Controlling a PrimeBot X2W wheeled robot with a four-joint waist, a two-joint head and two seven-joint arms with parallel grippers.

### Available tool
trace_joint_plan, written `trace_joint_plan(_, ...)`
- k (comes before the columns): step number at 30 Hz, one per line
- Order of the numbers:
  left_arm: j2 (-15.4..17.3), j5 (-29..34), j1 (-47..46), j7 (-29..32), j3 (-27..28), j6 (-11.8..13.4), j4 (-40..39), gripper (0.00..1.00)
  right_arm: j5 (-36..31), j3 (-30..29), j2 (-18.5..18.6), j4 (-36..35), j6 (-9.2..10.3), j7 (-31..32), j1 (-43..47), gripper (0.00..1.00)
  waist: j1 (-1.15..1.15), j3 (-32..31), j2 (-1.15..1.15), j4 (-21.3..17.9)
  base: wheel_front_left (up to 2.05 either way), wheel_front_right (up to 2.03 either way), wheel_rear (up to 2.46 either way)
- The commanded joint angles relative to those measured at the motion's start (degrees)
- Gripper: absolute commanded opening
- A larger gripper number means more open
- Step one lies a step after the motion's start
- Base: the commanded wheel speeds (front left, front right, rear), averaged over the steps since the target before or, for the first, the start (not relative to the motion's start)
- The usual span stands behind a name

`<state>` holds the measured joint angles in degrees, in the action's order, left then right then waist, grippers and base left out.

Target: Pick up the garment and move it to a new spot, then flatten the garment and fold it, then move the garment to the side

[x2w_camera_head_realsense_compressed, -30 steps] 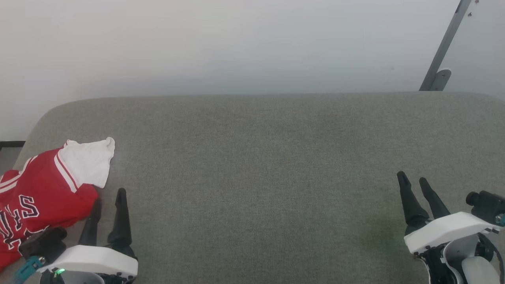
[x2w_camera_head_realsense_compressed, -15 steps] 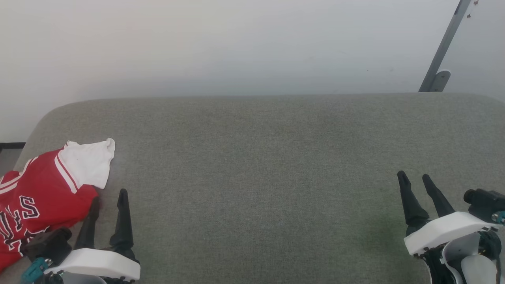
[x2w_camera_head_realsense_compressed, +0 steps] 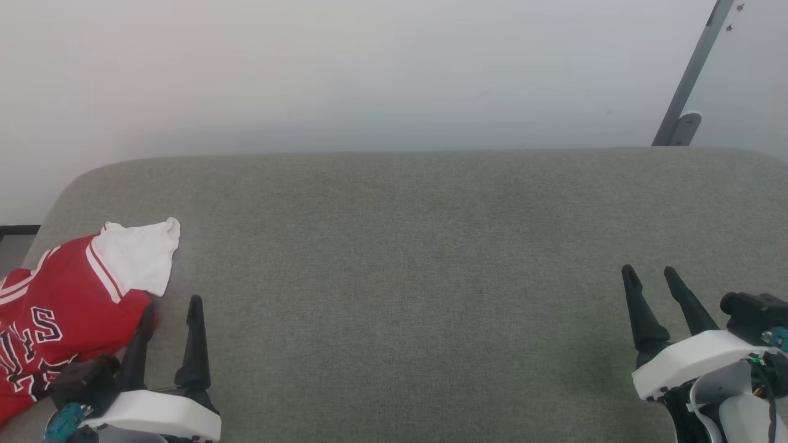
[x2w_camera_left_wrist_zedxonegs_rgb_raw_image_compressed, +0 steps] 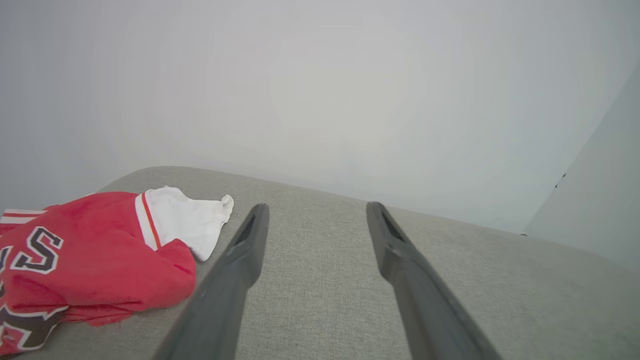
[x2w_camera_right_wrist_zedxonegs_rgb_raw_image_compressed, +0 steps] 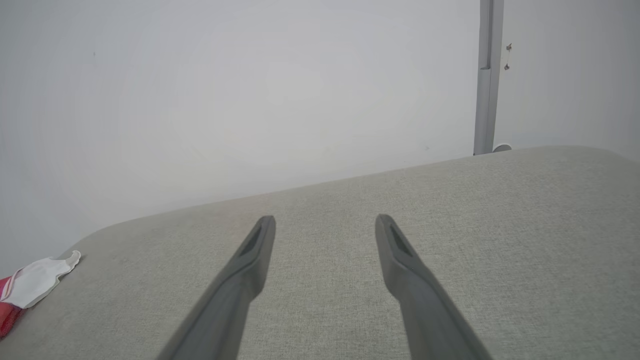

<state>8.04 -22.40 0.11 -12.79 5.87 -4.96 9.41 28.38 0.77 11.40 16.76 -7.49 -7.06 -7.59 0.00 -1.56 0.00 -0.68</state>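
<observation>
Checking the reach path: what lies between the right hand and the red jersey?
In the head view: bare grey upholstered surface from the right hand, then the left hand close beside the jersey.

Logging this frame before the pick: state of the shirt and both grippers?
Shirt: bunched up, unfolded, lying at the left end of the grey cushion, not held.
Left gripper: open, empty, right beside the shirt.
Right gripper: open, empty, over the cushion far from the shirt.
</observation>
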Motion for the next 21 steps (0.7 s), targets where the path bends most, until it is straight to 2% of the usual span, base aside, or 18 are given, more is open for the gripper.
trace_joint_plan(1,0.1,1.4,0.6,-0.6,0.1,-0.2,-0.4,1.0,-1.3,0.2,0.3,-0.4,0.0,-0.4,-0.8,1.0,0.0,0.0,0.0,0.0,0.0,0.0,0.0)
trace_joint_plan(21,0.5,8.3,1.1,-2.5,0.2,-0.6,-1.0,1.0,-8.3,0.2,0.8,-0.7,0.0,-1.8,-0.8,1.0,0.0,-0.4,0.0,-0.6,0.0,0.0,0.0)
